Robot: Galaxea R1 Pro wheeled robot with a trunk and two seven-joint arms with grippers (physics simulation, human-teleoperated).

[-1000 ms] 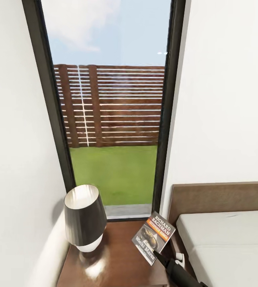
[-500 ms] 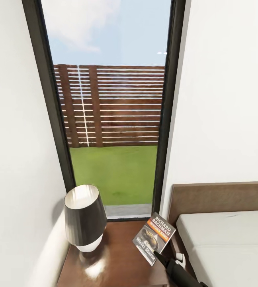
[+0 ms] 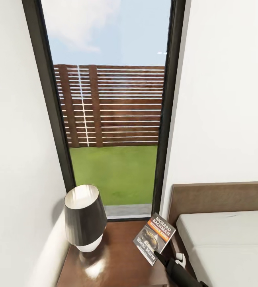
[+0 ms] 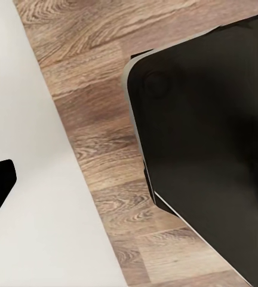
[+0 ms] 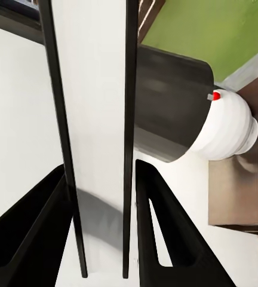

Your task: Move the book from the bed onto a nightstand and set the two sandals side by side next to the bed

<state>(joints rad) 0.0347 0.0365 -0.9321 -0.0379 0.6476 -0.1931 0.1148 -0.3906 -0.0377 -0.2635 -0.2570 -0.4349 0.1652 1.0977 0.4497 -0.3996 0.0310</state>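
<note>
Over the nightstand (image 3: 117,259), from the head view, the right gripper (image 3: 157,253) holds the book (image 3: 154,238) tilted just above the top, beside the lamp (image 3: 85,217) and the bed (image 3: 224,235); the cover reads "Richard Bachman". From the right wrist view, the fingers (image 5: 156,209) clamp the book's edge. From the left wrist view, I cannot tell how the left jaws stand. Next: lower the book, then release it.

Thin dark paperback book (image 3: 154,238) w/ orange band: cover reads "RICHARD BACHMAN", white; lower title approx. "Wielki Marsz".
</note>
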